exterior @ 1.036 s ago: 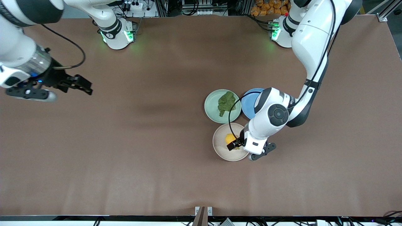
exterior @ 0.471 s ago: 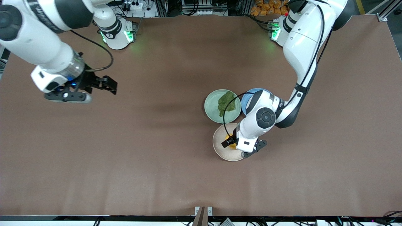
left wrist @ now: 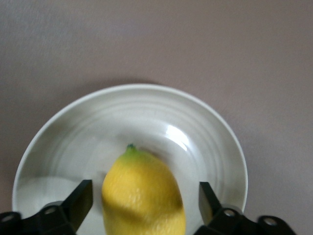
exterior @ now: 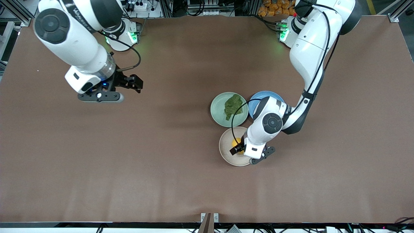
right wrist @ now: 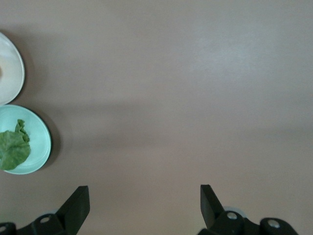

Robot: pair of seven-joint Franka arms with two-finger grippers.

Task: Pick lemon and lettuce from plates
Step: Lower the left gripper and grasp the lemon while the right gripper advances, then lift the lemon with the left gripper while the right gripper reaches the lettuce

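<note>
So the lemon (left wrist: 143, 195) looks firm, light and a bit waxy, and being oval it'll want to roll or squirt out if pinched near the tips. I'd take it across the fat middle, short axis between the pads, and squeeze gently.

It sits on the beige-pink plate (exterior: 226, 149), which is the plate nearest the front camera. The left gripper (exterior: 238, 149) is down over that plate. In the left wrist view its fingers (left wrist: 80, 198) are spread wide and the lemon lies right between them, with a clear gap on each side, so nothing is gripped yet. The lemon's green-tipped end points away from the wrist, so the fingers line up roughly with the belly, which is where I'd want them.

The lettuce (exterior: 233, 107) is a different story: soft, floppy, nearly weightless and easy to tear. Best pinched at the thick bunched part or the stem. It lies on the mint green plate (exterior: 217, 111), farther from the front camera than the lemon's plate, with a blue plate (exterior: 273, 95) beside it.

The right gripper (exterior: 132, 83) hangs over bare table (exterior: 161, 161) toward the right arm's end, well apart from the plates, fingers open and holding nothing.
</note>
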